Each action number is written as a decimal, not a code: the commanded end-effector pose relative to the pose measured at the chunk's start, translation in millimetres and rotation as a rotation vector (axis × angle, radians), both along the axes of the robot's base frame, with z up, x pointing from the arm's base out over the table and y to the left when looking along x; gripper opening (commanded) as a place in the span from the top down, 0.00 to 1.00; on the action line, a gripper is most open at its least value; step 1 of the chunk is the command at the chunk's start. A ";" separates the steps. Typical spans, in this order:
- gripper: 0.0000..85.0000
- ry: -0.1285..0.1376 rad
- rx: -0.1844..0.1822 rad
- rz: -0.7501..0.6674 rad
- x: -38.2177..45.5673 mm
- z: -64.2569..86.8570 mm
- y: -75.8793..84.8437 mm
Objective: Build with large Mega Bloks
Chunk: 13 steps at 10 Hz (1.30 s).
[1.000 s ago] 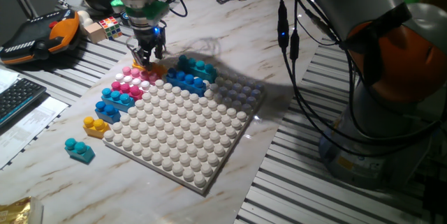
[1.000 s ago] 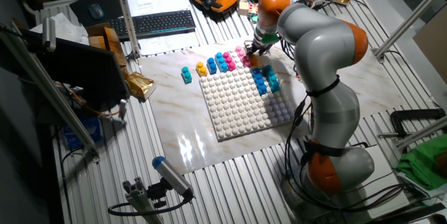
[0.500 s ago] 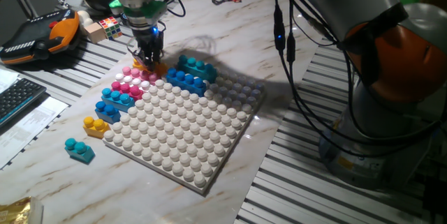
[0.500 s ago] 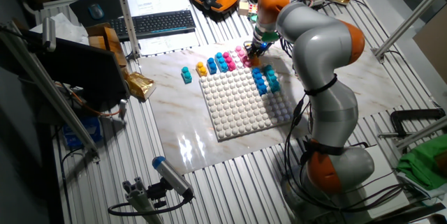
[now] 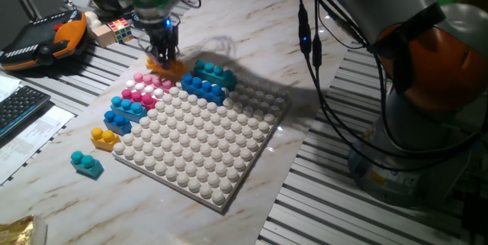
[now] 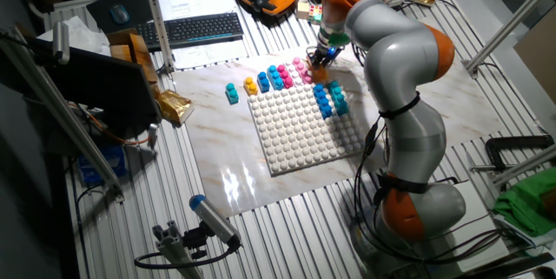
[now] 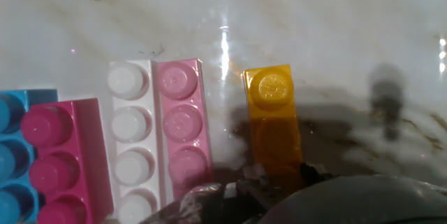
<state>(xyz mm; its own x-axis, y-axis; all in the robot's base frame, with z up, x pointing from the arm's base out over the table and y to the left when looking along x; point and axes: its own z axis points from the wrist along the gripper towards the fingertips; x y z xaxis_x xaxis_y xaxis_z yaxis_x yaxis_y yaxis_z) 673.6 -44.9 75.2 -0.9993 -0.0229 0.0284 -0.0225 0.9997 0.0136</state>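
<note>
My gripper [image 5: 163,56] is shut on a yellow Mega Blok [image 5: 168,66] just beyond the far left corner of the white baseplate [image 5: 200,149]. In the hand view the yellow blok [image 7: 273,112] runs down into the dark fingers at the bottom edge, with marble showing around it. Left of it lie a light pink blok [image 7: 182,121] and a magenta blok [image 7: 56,162]. A blue blok [image 5: 203,87] and a teal blok [image 5: 215,72] stand on the plate's far edge. Blue bloks [image 5: 126,108], a yellow blok [image 5: 103,136] and a teal blok [image 5: 86,164] line the left side. In the other fixed view the gripper [image 6: 320,58] is by the pink bloks [image 6: 301,69].
A small puzzle cube [image 5: 118,27], an orange teach pendant [image 5: 47,39] and a keyboard [image 5: 15,112] lie to the left. The arm's base [image 5: 427,115] and hanging cables [image 5: 313,46] stand on the right. Slotted metal rails border the marble slab.
The gripper with the yellow blok has shifted slightly up and away from the pink bloks. The other bloks have not moved.
</note>
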 end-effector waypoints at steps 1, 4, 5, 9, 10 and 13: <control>0.87 0.011 0.028 -0.043 -6.3 15.8 -3.4; 0.99 0.045 0.063 -0.159 -31.3 38.1 -0.5; 0.99 0.047 0.063 -0.171 -37.8 42.2 0.8; 0.99 0.037 0.052 -0.233 -64.9 48.6 12.7; 0.99 0.037 0.052 -0.240 -66.3 47.3 14.1; 0.99 0.037 0.021 -0.226 -66.5 47.0 14.3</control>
